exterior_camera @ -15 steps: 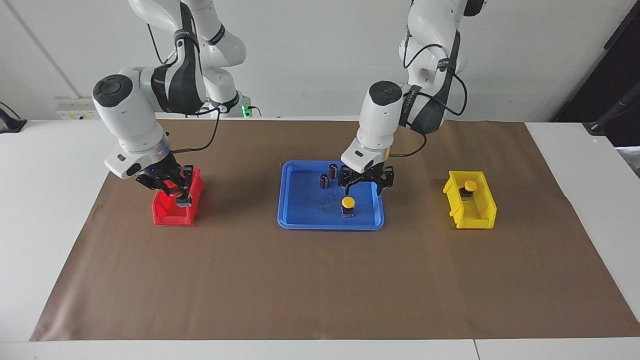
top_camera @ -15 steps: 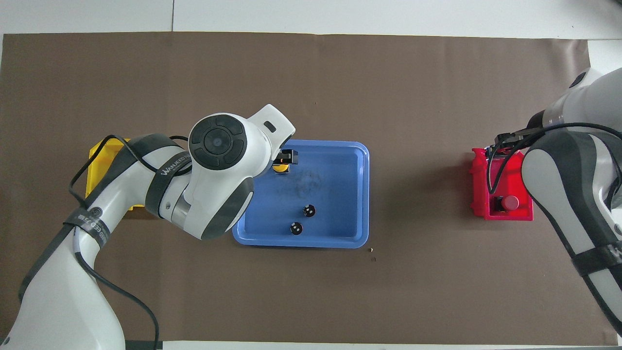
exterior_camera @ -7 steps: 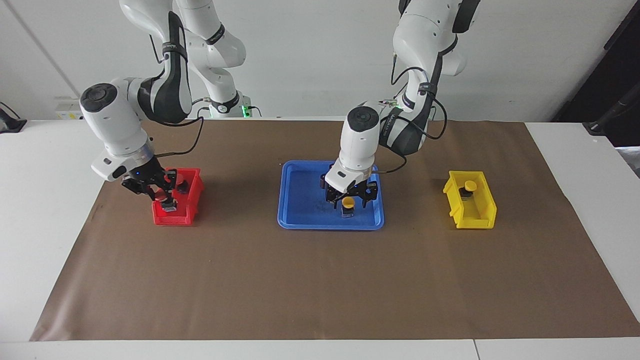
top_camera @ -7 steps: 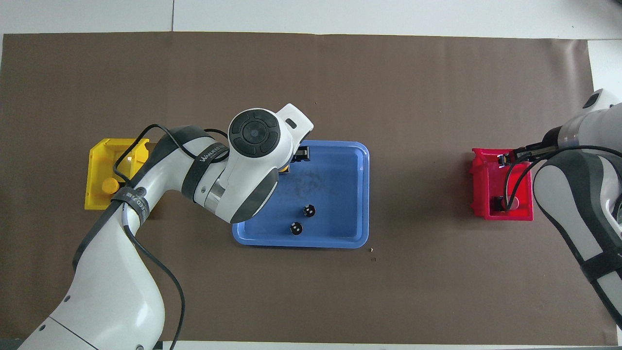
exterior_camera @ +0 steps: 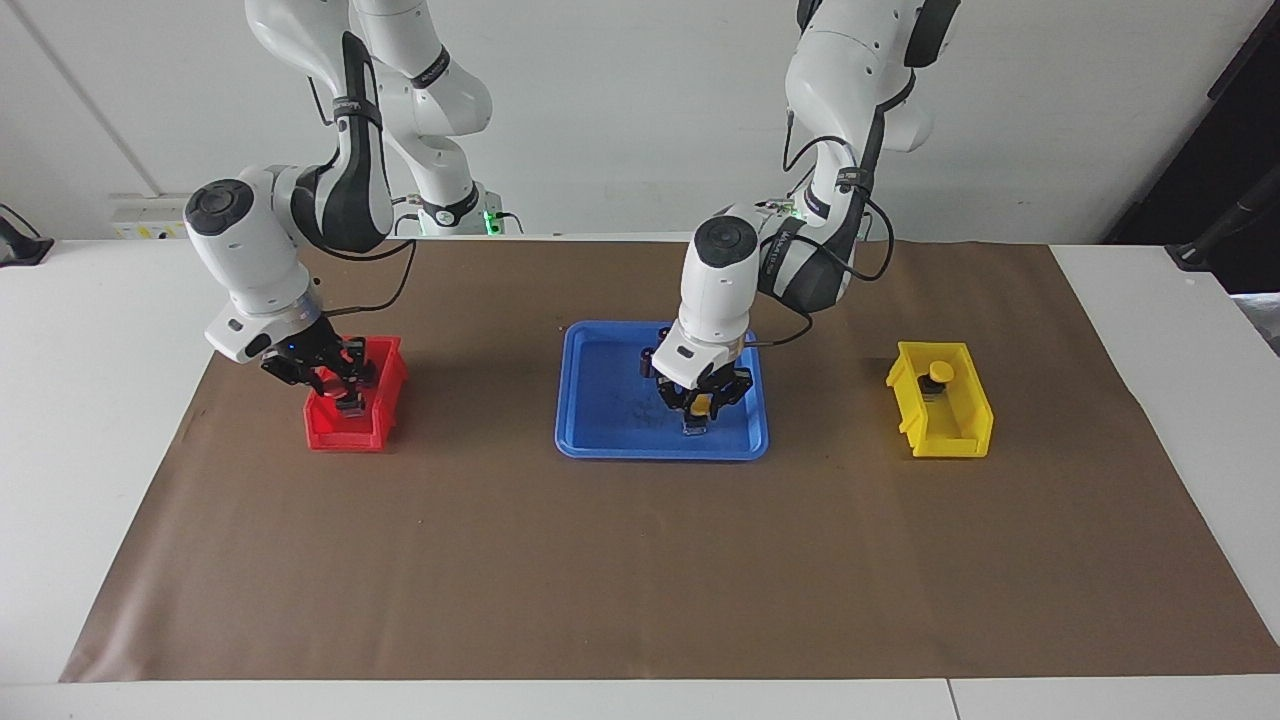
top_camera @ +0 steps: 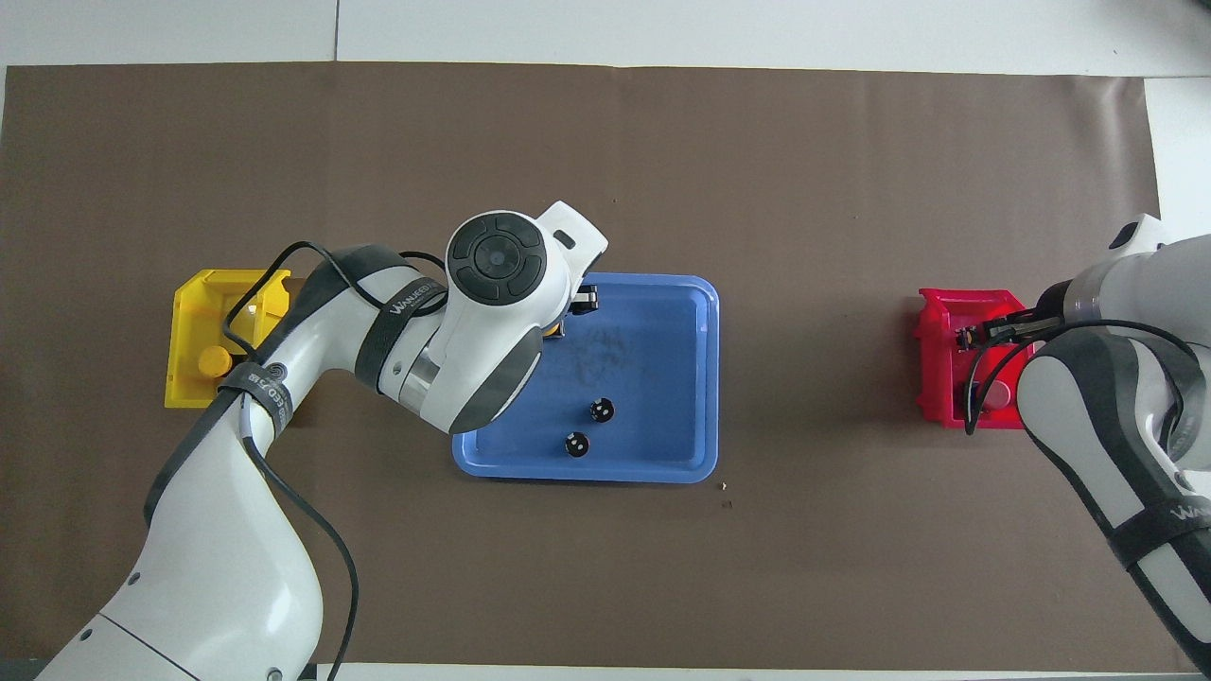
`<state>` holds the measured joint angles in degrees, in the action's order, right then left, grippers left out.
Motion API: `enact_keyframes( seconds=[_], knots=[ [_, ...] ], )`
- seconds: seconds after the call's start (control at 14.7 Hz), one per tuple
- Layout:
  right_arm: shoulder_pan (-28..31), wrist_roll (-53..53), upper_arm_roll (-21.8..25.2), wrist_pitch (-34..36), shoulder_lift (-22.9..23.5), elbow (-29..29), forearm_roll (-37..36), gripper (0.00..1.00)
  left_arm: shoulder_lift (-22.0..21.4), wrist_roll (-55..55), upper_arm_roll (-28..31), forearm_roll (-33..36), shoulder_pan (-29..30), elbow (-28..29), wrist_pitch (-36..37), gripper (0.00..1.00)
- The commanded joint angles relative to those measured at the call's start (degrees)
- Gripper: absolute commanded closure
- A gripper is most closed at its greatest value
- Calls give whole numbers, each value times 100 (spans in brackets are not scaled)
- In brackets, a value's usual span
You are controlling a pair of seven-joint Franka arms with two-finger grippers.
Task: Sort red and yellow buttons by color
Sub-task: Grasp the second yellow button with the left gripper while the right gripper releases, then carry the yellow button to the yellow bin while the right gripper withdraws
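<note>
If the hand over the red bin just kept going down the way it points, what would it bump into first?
Probably the red bin floor. The right hand points down into it, already shut on a red button, so that button's base would likely touch first. Depth is unclear.

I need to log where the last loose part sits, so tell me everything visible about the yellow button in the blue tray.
The yellow domed push-button on a dark blocky base stands upright in the blue plastic tray, near the tray's edge farthest from the robots and toward the left arm's end. The left tool is shut on it, its black fingers either side of the cap, so only part of the yellow shows. In the overhead view the left arm hides nearly all of it.
</note>
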<state>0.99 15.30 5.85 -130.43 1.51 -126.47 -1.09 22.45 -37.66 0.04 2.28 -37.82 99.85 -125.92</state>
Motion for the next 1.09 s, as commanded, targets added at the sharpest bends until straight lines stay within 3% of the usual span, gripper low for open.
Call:
enact_keyframes(
  seconds=[0.0,0.14,0.27,0.48,0.61,0.75,0.95,1.02],
  knots=[
    [85,-1,-75,-455,-133,-387,57,80,22,-180,58,36,-76,-124,155,99],
    [68,8,-75,-544,-142,-457,57,80,40,-163,58,27,-50,-351,400,99],
    [68,-1,-75,-633,-168,-554,57,76,110,-111,75,36,20,-868,1136,99],
    [68,34,-75,-615,-168,-528,57,37,-195,326,101,62,545,-1091,1798,99],
    [68,69,-75,-502,-125,-363,57,31,-442,1300,101,54,1212,-1091,2044,99],
    [120,226,-75,32,-63,32,30,30,-584,2494,101,54,1994,-1073,2176,99],
    [130,298,-75,1078,-45,945,39,19,-602,3938,110,97,2865,-1082,2186,99],
    [95,246,-75,1386,-63,1235,65,5,-611,4211,110,98,2998,-1013,2125,99]
  ],
)
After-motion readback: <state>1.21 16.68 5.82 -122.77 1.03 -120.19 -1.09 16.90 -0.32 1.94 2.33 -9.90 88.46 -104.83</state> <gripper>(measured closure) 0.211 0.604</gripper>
